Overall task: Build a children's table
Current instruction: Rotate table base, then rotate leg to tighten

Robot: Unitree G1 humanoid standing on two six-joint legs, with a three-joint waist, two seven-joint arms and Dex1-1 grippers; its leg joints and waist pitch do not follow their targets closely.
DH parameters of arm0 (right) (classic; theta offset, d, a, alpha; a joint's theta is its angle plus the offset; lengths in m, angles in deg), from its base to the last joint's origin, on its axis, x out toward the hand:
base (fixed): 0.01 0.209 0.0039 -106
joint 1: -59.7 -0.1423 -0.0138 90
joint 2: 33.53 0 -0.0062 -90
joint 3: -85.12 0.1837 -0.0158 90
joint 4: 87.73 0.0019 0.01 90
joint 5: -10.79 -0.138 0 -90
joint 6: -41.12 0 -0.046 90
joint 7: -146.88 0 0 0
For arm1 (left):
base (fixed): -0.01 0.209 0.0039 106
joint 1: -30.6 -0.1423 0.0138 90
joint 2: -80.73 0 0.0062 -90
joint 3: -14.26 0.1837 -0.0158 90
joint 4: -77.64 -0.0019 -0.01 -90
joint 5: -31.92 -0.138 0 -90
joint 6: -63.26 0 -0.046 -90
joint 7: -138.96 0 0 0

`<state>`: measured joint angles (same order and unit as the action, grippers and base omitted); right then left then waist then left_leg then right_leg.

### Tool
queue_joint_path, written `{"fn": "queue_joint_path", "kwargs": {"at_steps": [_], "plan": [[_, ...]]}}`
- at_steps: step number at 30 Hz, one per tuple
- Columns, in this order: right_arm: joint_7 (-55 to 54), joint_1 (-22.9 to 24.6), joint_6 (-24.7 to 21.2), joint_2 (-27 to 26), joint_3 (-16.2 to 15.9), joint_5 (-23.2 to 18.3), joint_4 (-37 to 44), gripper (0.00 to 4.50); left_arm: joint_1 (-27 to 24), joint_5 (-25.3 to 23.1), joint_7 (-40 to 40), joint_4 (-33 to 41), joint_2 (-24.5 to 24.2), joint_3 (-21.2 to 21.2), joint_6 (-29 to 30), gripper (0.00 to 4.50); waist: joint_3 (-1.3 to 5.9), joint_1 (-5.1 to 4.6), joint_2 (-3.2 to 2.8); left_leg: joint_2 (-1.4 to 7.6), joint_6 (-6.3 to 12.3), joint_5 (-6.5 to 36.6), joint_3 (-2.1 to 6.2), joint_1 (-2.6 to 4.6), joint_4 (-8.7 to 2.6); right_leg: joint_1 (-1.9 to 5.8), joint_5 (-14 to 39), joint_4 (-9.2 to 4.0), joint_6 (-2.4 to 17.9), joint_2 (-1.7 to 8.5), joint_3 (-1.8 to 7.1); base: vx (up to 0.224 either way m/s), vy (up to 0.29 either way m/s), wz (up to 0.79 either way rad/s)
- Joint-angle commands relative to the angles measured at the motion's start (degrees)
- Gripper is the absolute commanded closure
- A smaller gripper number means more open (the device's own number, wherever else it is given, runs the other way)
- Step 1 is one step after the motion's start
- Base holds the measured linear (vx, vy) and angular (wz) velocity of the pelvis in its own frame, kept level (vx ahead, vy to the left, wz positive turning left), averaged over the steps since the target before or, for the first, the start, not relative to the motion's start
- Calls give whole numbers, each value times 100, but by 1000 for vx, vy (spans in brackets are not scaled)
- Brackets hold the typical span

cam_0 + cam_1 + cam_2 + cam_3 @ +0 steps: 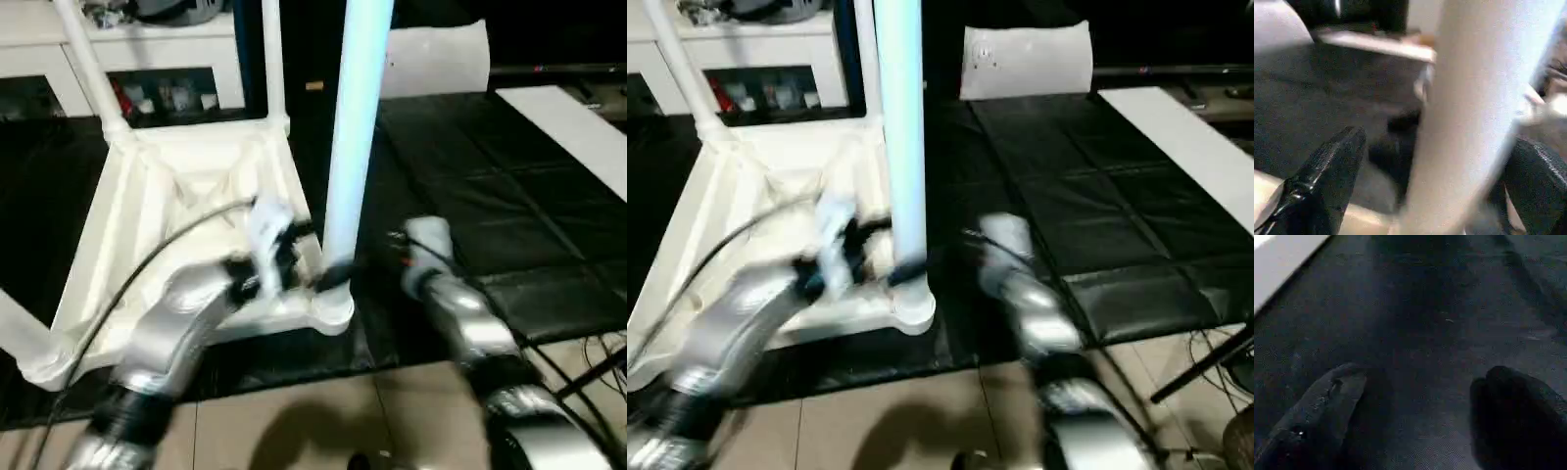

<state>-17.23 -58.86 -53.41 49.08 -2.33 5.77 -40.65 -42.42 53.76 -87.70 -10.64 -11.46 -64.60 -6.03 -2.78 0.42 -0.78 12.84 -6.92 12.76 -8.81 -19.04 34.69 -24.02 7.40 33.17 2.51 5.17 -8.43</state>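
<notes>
The white plastic children's table [186,211] lies upside down on your black mat [490,196], ribbed underside up, legs standing in corner sockets. Left gripper [1435,161] spread around the near-right leg [355,127]; right gripper [1420,411] spread, empty.

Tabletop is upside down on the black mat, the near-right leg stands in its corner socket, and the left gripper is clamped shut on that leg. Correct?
Not quite: the left gripper is open. In the left wrist view its fingers stand wide on either side of the leg, not clamped on it. The rest holds: the tabletop lies upside down on the black mat, the leg upright in its corner socket.
</notes>
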Motion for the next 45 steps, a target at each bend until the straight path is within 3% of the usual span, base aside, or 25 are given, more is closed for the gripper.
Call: {"fn": "queue_joint_path", "kwargs": {"at_steps": [1, 3, 4, 6, 7, 8, 9, 10, 11, 12, 14, 15, 16, 20, 27, 33, 35, 45], "plan": [[770, 474, -114, 251, -153, -238, 1262, 0, -126, -146, -533, 367, -529, 322, 25, 30, 362, 68, -62, -38, 379, 1128, -83, -81, -402, 420, 2476, -441, 433, 225, 261, 0, 0, 0], [1170, 738, -184, 429, -226, -372, 1789, 0, -164, -375, -685, 324, -782, 458, -75, 37, 362, 67, -80, -32, 420, 1239, -69, -75, -413, 408, 2577, -437, 304, 218, 263, 0, 0, 0], [1463, 921, -327, 570, -271, -528, 2169, 0, -98, -506, -763, 178, -884, 490, -170, 43, 351, 65, -60, -61, 465, 1213, -75, -72, -413, 410, 2604, -485, 234, 174, 255, 0, 0, 0], [1599, 1005, -404, 639, -289, -605, 2346, 0, -60, -563, -796, 104, -924, 502, -210, 62, 365, 81, -97, -58, 430, 1152, -73, -74, -407, 402, 2660, -472, 280, 203, 249, 0, 0, 0], [1928, 1211, -538, 857, -389, -715, 2754, 0, 84, -662, -913, -125, -1003, 523, -278, 79, 358, 106, -90, -73, 456, 1184, -85, -57, -394, 396, 2753, -521, 209, 186, 245, 0, 0, 0], [2185, 1371, -598, 1060, -477, -772, 3063, 0, 247, -765, -1051, -366, -1091, 585, -302, 82, 364, 113, -122, -62, 442, 1177, -74, -57, -395, 392, 2735, -496, 226, 203, 248, 0, 0, 0], [2310, 1448, -617, 1161, -512, -808, 3220, 0, 343, -856, -1126, -518, -1155, 648, -315, 82, 364, 161, -107, -85, 454, 1193, -86, -42, -387, 387, 2829, -538, 130, 180, 235, 0, 0, 0], [2399, 1504, -632, 1227, -525, -837, 3339, 0, 412, -941, -1183, -631, -1209, 704, -320, 102, 362, 164, -96, -93, 456, 1191, -75, -72, -398, 405, 2852, -527, 83, 182, 230, 0, 0, 0], [2464, 1533, -635, 1264, -520, -876, 3413, 0, 462, -995, -1233, -724, -1231, 742, -362, 113, 373, 172, -166, -95, 412, 1186, -66, -63, -391, 402, 2886, -523, 80, 202, 220, 0, 0, 0], [2489, 1562, -664, 1285, -513, -889, 3485, 0, 490, -999, -1254, -763, -1251, 768, -350, 113, 365, 159, -134, -96, 418, 1184, -70, -69, -392, 397, 2921, -560, 67, 195, 212, 0, 0, 0], [2730, 1752, -1143, 1494, -511, -1107, 4043, 0, 665, -1064, -1392, -1091, -1293, 873, -422, 134, 371, 151, -123, -117, 429, 1121, -64, -96, -388, 424, 2891, -555, 48, 180, 207, 0, 0, 0], [2894, 1809, -1325, 1591, -544, -1238, 4247, 0, 723, -1111, -1443, -1224, -1307, 918, -419, 134, 389, 173, -172, -110, 445, 1101, -59, -82, -379, 419, 2836, -538, 32, 186, 213, 0, 0, 0], [3085, 1876, -1504, 1706, -582, -1381, 4487, 0, 786, -1207, -1531, -1403, -1306, 956, -467, 155, 377, 158, -146, -123, 487, 1106, -72, -85, -379, 416, 2860, -592, 6, 154, 188, 0, 0, 0], [3371, 1956, -1542, 1862, -703, -1530, 4753, 0, 844, -1346, -1552, -1665, -1338, 998, -515, 185, 397, 159, -124, -127, 468, 1080, -64, -116, -362, 422, 2949, -586, -83, 188, 161, 0, 0, 0], [3483, 1939, -1818, 1933, -792, -1574, 4985, 0, 862, -1400, -1568, -1809, -1340, 978, -594, 251, 376, 168, -144, -142, 440, 1217, -58, -80, -353, 382, 3250, -670, -195, 176, 95, 0, 0, 0], [3534, 1831, -1962, 1984, -943, -1578, 5060, 0, 807, -1453, -1650, -1853, -1227, 924, -989, 300, 373, 162, -165, -120, 424, 1292, -36, -65, -371, 396, 3203, -687, -154, 205, 82, 0, 0, 0], [3553, 1812, -1971, 1978, -960, -1546, 5049, 0, 755, -1470, -1666, -1801, -1217, 956, -1064, 301, 375, 154, -142, -111, 413, 1319, -28, -78, -378, 413, 3204, -694, -168, 214, 70, 0, 0, 0], [3570, 1707, -2003, 1986, -1024, -1501, 4978, 0, 715, -1561, -1784, -1861, -1206, 1019, -1122, 388, 377, 162, -151, -81, 404, 1204, -17, -90, -407, 437, 2991, -644, -51, 239, 115, 0, 0, 0]]}}
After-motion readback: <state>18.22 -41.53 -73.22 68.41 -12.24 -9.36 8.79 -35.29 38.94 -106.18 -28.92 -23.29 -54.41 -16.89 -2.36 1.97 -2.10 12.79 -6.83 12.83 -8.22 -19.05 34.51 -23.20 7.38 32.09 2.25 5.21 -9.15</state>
